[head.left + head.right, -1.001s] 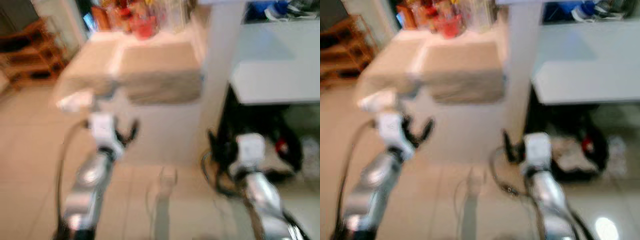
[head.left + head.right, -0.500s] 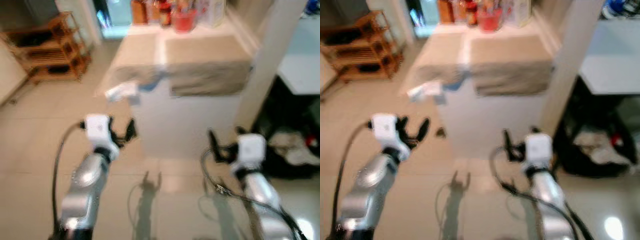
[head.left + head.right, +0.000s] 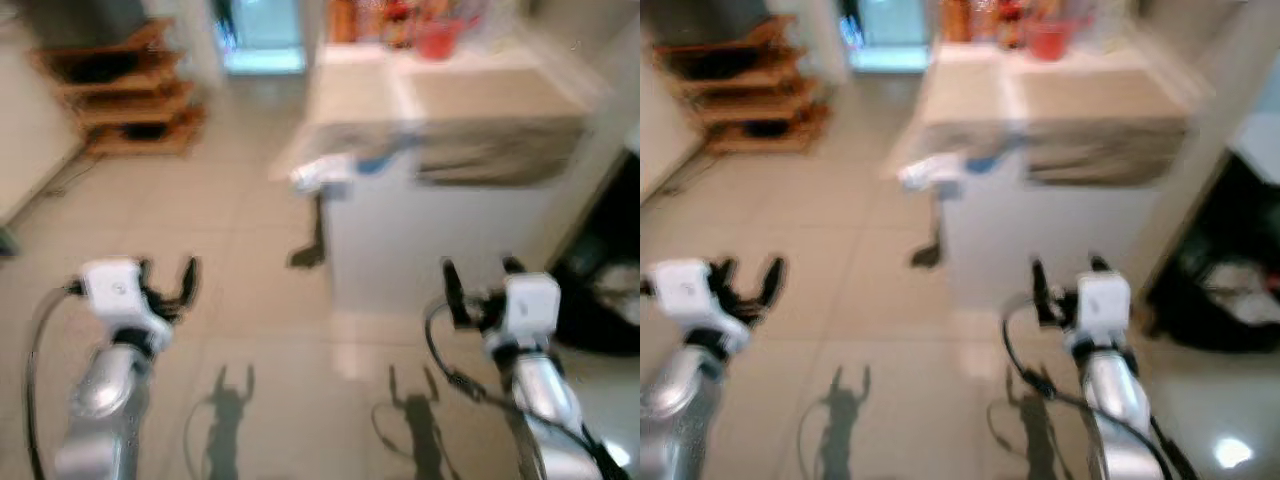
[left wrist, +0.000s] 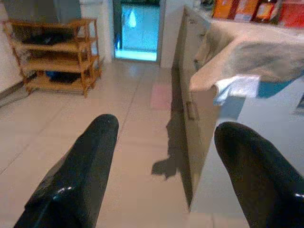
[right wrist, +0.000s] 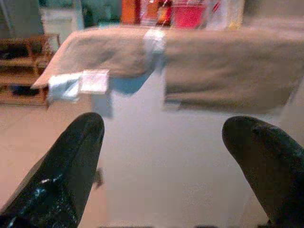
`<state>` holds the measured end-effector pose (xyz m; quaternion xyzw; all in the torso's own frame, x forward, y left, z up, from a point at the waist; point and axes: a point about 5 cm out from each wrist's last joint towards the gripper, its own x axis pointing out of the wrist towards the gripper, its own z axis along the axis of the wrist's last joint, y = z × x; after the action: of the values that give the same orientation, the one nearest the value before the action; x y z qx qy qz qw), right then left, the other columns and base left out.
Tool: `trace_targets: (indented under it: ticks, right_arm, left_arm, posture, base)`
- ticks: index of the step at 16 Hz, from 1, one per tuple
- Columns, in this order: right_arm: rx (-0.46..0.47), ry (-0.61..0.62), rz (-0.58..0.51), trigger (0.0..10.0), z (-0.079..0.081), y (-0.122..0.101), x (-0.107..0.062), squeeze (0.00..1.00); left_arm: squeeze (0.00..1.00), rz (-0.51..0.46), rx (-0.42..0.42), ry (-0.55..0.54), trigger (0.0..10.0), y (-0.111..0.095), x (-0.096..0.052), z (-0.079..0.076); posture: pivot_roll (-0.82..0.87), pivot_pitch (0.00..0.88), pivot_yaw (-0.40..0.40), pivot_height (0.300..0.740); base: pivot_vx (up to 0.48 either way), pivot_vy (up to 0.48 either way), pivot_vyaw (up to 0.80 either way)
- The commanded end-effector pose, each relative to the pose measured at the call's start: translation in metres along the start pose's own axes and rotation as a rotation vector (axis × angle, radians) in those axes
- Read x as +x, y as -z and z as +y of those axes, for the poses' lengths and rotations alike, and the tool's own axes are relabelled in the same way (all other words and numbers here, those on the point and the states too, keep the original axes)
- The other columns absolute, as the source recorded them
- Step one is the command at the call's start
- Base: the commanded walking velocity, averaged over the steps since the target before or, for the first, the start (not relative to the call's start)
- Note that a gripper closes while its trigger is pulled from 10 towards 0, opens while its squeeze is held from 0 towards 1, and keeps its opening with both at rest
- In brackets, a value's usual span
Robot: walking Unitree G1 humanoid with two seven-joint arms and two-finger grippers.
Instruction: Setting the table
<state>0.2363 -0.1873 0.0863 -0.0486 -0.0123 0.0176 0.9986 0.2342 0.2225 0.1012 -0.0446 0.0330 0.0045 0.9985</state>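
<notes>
I see both arms raised over the tiled floor (image 3: 250,300). My left claw (image 3: 165,285) is spread wide and empty; my right claw (image 3: 478,288) is equally wide, holding nothing. Ahead stands the tabletop (image 3: 480,95), draped in a beige cloth (image 5: 228,66), with blurred red and orange containers (image 3: 420,25) at its far end. A wooden shelf rack (image 4: 59,57) stands well apart on the left.

The table (image 3: 480,100) is seen ahead of the open jaws, white-sided, its top draped with a beige cloth (image 5: 223,61) hanging unevenly over the near edge. A white and blue patch (image 4: 237,88) is shown at the corner nearest the left jaws. Red and orange containers (image 5: 187,12), blurred, are stood along the far edge.
</notes>
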Motion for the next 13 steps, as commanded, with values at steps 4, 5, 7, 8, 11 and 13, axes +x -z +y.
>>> trace_targets:
  ticks: [4, 5, 7, 8, 11, 13]
  right_arm:
    - [-0.011, -0.042, -0.052, 10.0, 0.005, -0.013, 0.012, 0.0]
    - [-0.012, -0.043, -0.053, 10.0, 0.005, -0.013, 0.01, 0.0]
    - [-0.017, -0.049, -0.058, 10.0, 0.005, -0.014, 0.011, 0.0]
    - [-0.02, -0.049, -0.056, 10.0, 0.004, -0.013, 0.012, 0.0]
    - [-0.02, -0.056, -0.055, 10.0, 0.007, -0.014, 0.015, 0.0]
    - [-0.022, -0.054, -0.053, 10.0, 0.007, -0.013, 0.016, 0.0]
  left_arm:
    - [0.0, -0.025, 0.012, 0.024, 10.0, -0.011, 0.012, -0.008]
    - [0.0, -0.023, 0.022, 0.035, 10.0, -0.013, 0.015, -0.008]
    - [0.0, -0.028, 0.015, 0.036, 10.0, -0.015, 0.017, -0.009]
    - [0.0, -0.028, 0.005, 0.038, 10.0, -0.015, 0.019, -0.009]
    - [0.0, -0.028, 0.003, 0.069, 10.0, -0.015, 0.024, -0.017]
    - [0.0, -0.023, -0.003, 0.071, 10.0, -0.014, 0.028, -0.02]
  posture:
    - [-0.1, 0.0, 0.041, 0.74]
    - [-0.11, 0.0, 0.045, 0.74]
    - [-0.11, 0.0, 0.049, 0.74]
    - [-0.11, 0.0, 0.05, 0.74]
    - [-0.12, 0.0, 0.052, 0.74]
    - [-0.13, 0.0, 0.059, 0.74]
  base:
    - [0.0, 0.48, 0.0]
    - [0.0, 0.48, 0.0]
    - [0.0, 0.48, 0.0]
    - [0.0, 0.48, 0.0]
    - [0.0, 0.48, 0.0]
    - [0.0, 0.48, 0.0]
